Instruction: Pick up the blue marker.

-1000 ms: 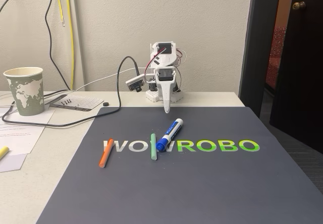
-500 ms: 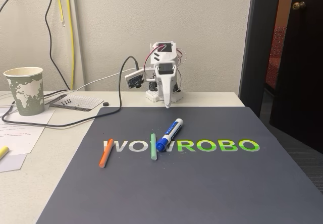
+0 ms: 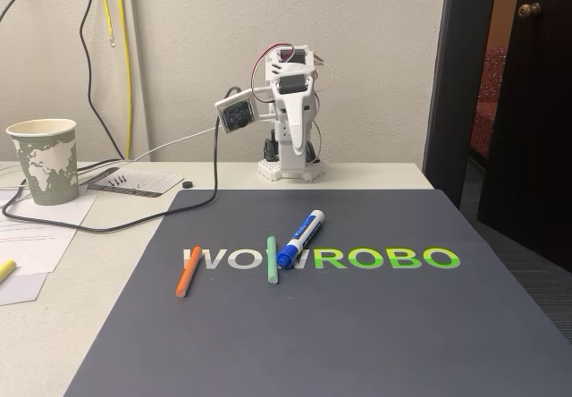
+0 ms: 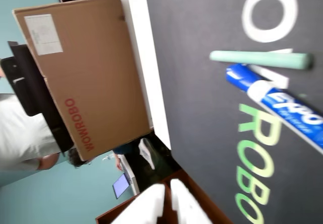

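Observation:
The blue marker (image 3: pixel 300 238) lies slanted on the dark mat (image 3: pixel 357 325), its blue cap toward the front left and touching the thin green stick (image 3: pixel 271 260). A thin orange stick (image 3: pixel 188 270) lies further left. My gripper (image 3: pixel 293 151) points mostly forward at the back of the table, well behind and above the marker, in front of the arm's base. In the wrist view the marker (image 4: pixel 282 108) with its EXPO label runs beside the green stick (image 4: pixel 260 58). The gripper (image 4: pixel 168 193) enters from the bottom edge, its white fingers close together with nothing between them.
A paper cup (image 3: pixel 43 160), papers and black cables (image 3: pixel 107 218) occupy the table's left side. A dark door (image 3: pixel 527 102) stands at the right. The wrist view shows a cardboard box (image 4: pixel 86 72) marked WOWROBO and a person's white sleeve (image 4: pixel 15 138) beyond the table edge.
The arm has lifted: the gripper tip rose from just above the mat's back edge to higher in front of the base, and the wrist camera rose with it. The sticks and marker stayed put.

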Controlling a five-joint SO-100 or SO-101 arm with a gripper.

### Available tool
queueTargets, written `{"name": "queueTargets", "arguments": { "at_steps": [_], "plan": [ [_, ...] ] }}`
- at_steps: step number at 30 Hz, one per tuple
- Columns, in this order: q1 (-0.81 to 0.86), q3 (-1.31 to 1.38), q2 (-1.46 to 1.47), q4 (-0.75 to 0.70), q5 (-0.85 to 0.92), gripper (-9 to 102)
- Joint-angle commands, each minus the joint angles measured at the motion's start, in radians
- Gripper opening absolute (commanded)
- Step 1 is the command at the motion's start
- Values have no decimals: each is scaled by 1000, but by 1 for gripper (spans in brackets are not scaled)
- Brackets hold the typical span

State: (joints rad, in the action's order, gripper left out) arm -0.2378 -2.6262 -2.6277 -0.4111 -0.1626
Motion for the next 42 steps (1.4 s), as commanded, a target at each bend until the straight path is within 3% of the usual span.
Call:
{"name": "queueTargets", "arguments": {
  "at_steps": [1, 16, 24, 28, 42],
  "plan": [
    [5, 83, 84, 78, -9, 0],
    [-12, 78, 350, 419, 156, 0],
    [2, 87, 479, 612, -38, 0],
    [2, 89, 491, 621, -51, 0],
    [-66, 106, 499, 517, 591, 0]
  ]
}}
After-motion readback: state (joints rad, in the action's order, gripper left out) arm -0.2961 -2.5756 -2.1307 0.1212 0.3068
